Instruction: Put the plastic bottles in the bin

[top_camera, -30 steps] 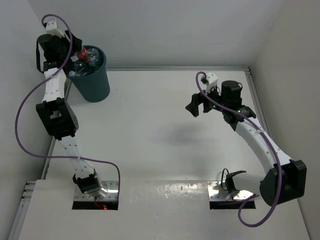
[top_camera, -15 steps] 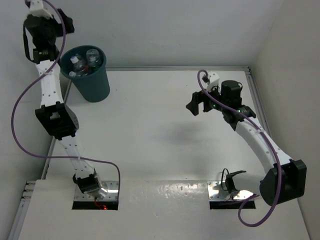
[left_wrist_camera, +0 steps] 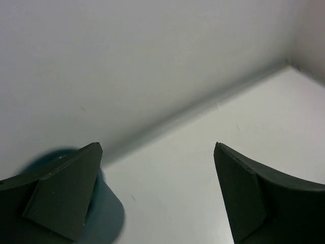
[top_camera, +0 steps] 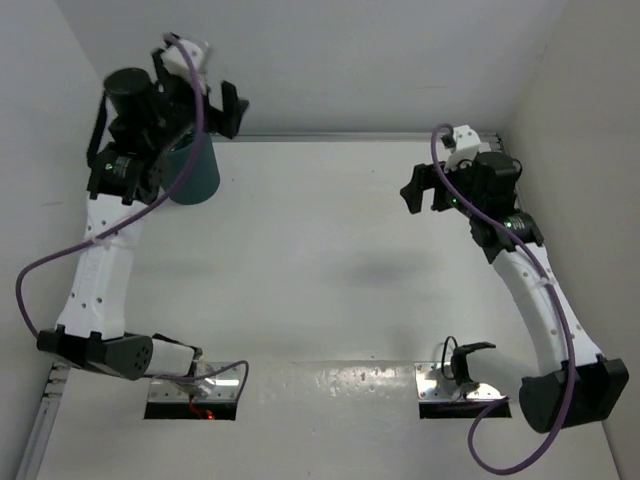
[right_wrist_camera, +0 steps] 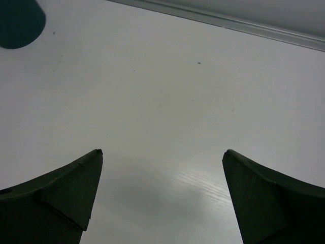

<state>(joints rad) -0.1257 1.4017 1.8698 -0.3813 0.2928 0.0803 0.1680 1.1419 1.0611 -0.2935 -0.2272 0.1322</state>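
Top external view. The left gripper (top_camera: 228, 108) hangs high over the far left corner of the worktop (top_camera: 320, 230), claw spread and empty. The bin (top_camera: 198, 172) stands upright in that corner. Its mouth is hidden behind the left arm, so I cannot tell from here what it contains. No plastic bottles show anywhere on the worktop. The right gripper (top_camera: 420, 193) hovers near the far right corner, well apart from the bin, claw spread and empty.

Left wrist view. The left gripper (left_wrist_camera: 157, 152) is wide apart with nothing between the fingers. The bin (left_wrist_camera: 109, 213) shows only as a blurred teal patch at the lower left, beside and below one finger. The rest is far wall and far edge.

Right wrist view. The right gripper (right_wrist_camera: 162, 152) is spread, with bare worktop beneath. A slice of the bin (right_wrist_camera: 18, 23) sits in the upper left of this view.

Judgement: with no bottle left out, the step in hand looks like clearing the left arm from the bin.
- Bring it away upward first, then toward the near edge.
- Keep the forearm and the purple cable (top_camera: 40, 262) off the rim, since a sideways brush could tip the bucket.
- Keep the claw spread.
- Confirm the bin's contents once the mouth is unobstructed.
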